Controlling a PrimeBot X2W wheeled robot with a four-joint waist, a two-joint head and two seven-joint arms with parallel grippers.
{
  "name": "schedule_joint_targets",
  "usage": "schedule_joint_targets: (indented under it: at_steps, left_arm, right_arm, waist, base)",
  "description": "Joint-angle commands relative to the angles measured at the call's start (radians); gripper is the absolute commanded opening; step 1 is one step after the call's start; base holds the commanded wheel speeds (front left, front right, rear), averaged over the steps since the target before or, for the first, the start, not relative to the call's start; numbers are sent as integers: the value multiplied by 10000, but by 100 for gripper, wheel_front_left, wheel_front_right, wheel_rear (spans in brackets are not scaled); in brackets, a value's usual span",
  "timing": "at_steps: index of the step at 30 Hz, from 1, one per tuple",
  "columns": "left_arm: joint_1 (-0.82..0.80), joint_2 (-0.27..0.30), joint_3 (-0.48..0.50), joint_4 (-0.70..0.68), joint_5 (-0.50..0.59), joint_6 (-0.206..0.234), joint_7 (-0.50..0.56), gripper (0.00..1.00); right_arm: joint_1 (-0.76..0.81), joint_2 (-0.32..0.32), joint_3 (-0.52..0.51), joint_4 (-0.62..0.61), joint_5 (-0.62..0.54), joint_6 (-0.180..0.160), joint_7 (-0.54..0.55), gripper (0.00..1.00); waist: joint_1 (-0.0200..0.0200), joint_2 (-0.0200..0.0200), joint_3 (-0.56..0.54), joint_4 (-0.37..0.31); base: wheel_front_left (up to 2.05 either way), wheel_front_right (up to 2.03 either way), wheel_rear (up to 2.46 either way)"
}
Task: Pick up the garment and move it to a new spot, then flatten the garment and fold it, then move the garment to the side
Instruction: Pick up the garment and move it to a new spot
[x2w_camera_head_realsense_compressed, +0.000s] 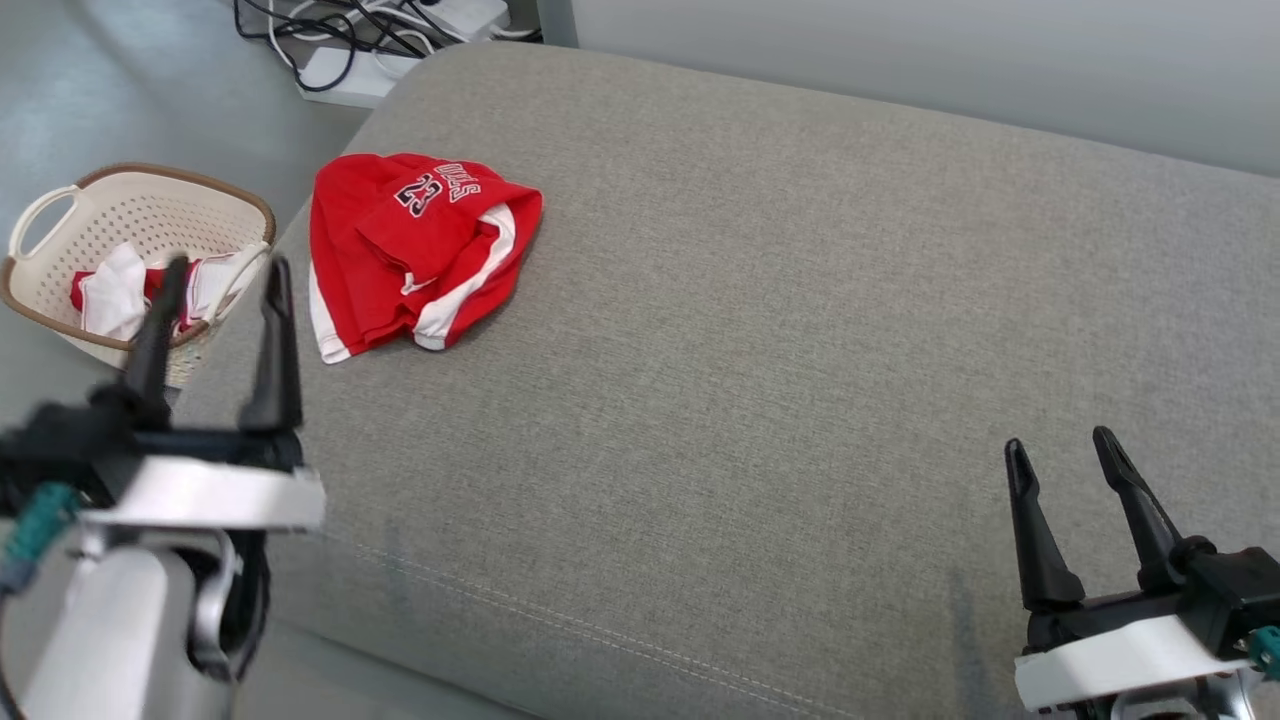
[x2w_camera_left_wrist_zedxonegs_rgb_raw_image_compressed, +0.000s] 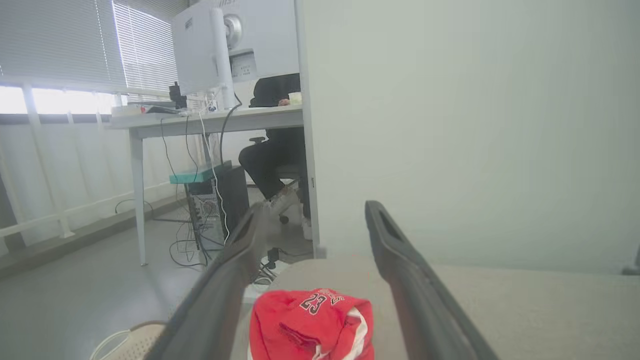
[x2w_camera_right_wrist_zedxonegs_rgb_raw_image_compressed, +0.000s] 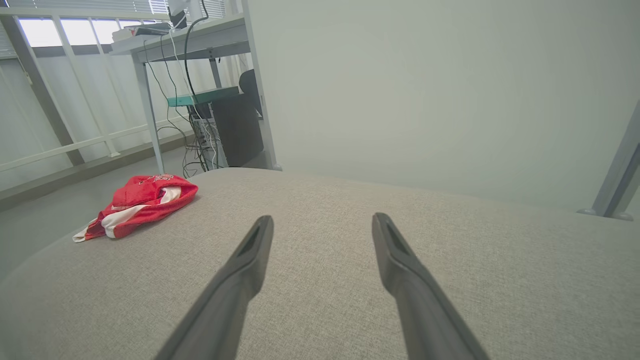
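The garment (x2w_camera_head_realsense_compressed: 415, 250) is a red jersey with white side stripes and the number 23, lying crumpled near the left edge of the grey cushion (x2w_camera_head_realsense_compressed: 780, 330). My left gripper (x2w_camera_head_realsense_compressed: 228, 268) hovers open at the cushion's left edge, just short of the garment, nothing between its fingers. In the left wrist view the garment (x2w_camera_left_wrist_zedxonegs_rgb_raw_image_compressed: 312, 325) lies low between the spread fingers of the left gripper (x2w_camera_left_wrist_zedxonegs_rgb_raw_image_compressed: 312, 212). My right gripper (x2w_camera_head_realsense_compressed: 1060, 445) is open over the cushion's near right part, far from the garment. The right wrist view shows the garment (x2w_camera_right_wrist_zedxonegs_rgb_raw_image_compressed: 142, 202) at far left and the right gripper (x2w_camera_right_wrist_zedxonegs_rgb_raw_image_compressed: 322, 220) empty.
A cream laundry basket (x2w_camera_head_realsense_compressed: 60, 215) with red and white clothes stands on the floor left of the cushion. Cables and a power strip (x2w_camera_head_realsense_compressed: 350, 40) lie beyond the cushion's far left corner. A pale wall (x2w_camera_head_realsense_compressed: 950, 60) runs behind it. A person (x2w_camera_left_wrist_zedxonegs_rgb_raw_image_compressed: 272, 150) sits at a desk farther off.
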Motion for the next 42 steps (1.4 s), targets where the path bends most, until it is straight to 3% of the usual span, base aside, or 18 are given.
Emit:
schedule_joint_targets:
  at_steps: [1,4,7,12,20,30,31,33,36,42]
  left_arm:
    - [-1145,501,553,-257,-211,-166,238,100]
    - [-2603,998,950,497,-939,-631,1077,100]
    - [-3985,1512,1261,2112,-1663,-1120,1963,100]
    - [-5584,2118,1471,4974,-2527,-1565,3260,100]
    - [-6721,2394,1524,7932,-3360,-1826,4483,100]
    - [-7354,2434,1345,9618,-3554,-1913,4619,100]
    - [-7413,2398,1311,9715,-3561,-1921,4561,90]
    - [-7527,2330,1220,9887,-3543,-1934,4417,0]
    - [-7662,2358,1079,10135,-3475,-1948,4235,0]
    - [-8162,2593,757,9958,-2937,-1878,2760,0]
  right_arm:
    - [-477,-106,328,-422,-118,0,30,100]
    - [-794,-152,569,-501,-354,0,55,100]
    - [-1197,-329,828,-544,-468,0,50,100]
    - [-1696,-539,1012,-547,-482,0,1,100]
    - [-2019,-641,946,-476,-455,0,-124,100]
    - [-2213,-674,960,-553,-478,0,-71,100]
    - [-2202,-688,957,-553,-477,0,-44,100]
    - [-2139,-719,918,-568,-471,0,-1,100]
    - [-2042,-751,893,-572,-450,0,34,100]
    - [-1850,-718,621,-650,-387,0,77,100]
  waist:
    - [0,0,319,-322]
    - [0,0,729,-778]
    - [0,0,1190,-1298]
    - [0,0,1968,-2096]
    - [0,0,2854,-2605]
    - [0,0,3249,-2650]
    - [0,0,3250,-2633]
    - [0,0,3247,-2578]
    - [0,0,3192,-2544]
    - [0,0,2937,-2325]
  base:
    - [0,0,0]
    - [0,0,0]
    - [0,0,0]
    - [0,0,0]
    - [0,0,0]
    - [0,0,0]
    - [0,0,0]
    - [0,0,0]
    - [0,0,0]
    - [0,0,0]
